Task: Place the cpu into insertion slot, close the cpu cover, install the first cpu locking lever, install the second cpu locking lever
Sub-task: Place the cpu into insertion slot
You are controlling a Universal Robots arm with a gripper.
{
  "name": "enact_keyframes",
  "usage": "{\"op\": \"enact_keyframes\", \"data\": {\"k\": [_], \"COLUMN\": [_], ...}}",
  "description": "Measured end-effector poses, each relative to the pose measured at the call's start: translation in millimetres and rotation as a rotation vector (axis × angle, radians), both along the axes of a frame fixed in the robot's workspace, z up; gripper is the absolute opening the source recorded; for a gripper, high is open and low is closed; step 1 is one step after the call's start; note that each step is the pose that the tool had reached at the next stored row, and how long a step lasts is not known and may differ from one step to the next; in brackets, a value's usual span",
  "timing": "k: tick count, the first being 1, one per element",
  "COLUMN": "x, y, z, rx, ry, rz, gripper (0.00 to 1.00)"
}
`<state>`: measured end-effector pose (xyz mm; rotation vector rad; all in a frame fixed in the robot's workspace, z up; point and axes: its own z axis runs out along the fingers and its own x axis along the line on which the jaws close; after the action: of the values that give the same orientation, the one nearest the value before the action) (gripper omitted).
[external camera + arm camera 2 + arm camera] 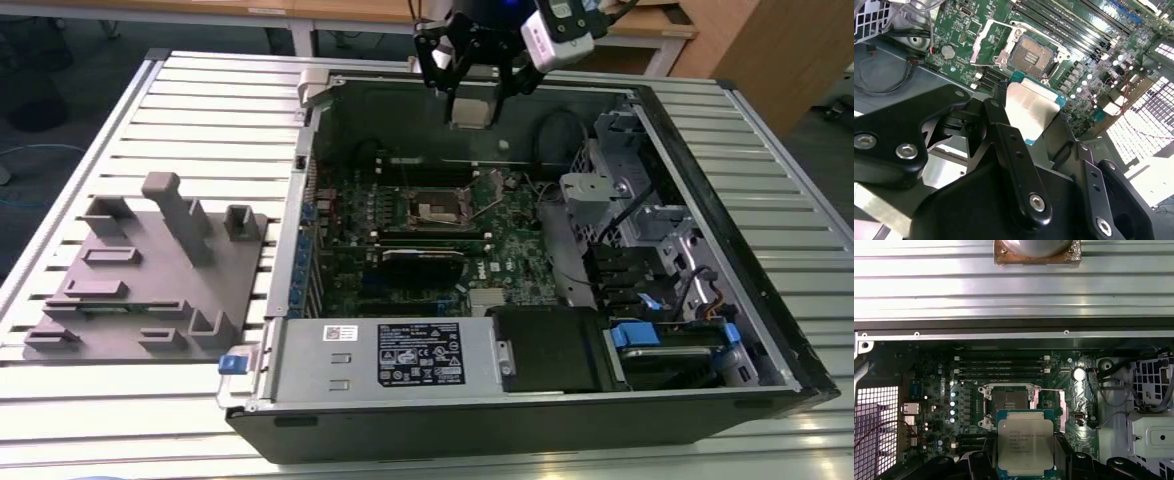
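Black metal fingers (1001, 127) pinch the flat, square, silver-grey cpu (1025, 447), print on top, raised clear of the tan-gold insertion slot (1010, 404).

- A computer case (787, 370) lies open on the bench (107, 420), a moulded tray (147, 290) beside it on the exterior view's left.
- The socket (437, 207) sits mid-board inside the case.
- The chip (470, 112), held in the tool (474, 100), hangs above the case's far end, apart from the socket.

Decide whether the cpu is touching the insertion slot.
Apart. In the exterior view the cpu hangs high above the insertion slot, clear space between them.
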<state>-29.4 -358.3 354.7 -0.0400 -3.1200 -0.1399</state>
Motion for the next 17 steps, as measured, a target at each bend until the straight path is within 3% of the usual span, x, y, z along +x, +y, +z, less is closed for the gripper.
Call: {"op": "enact_keyframes", "data": {"k": [17], "x": [-4.1], "y": [0.0], "z": [-7.7], "rx": [0.0002], "ry": [-0.0031], "rz": [0.0], "gripper": [0.54]}}
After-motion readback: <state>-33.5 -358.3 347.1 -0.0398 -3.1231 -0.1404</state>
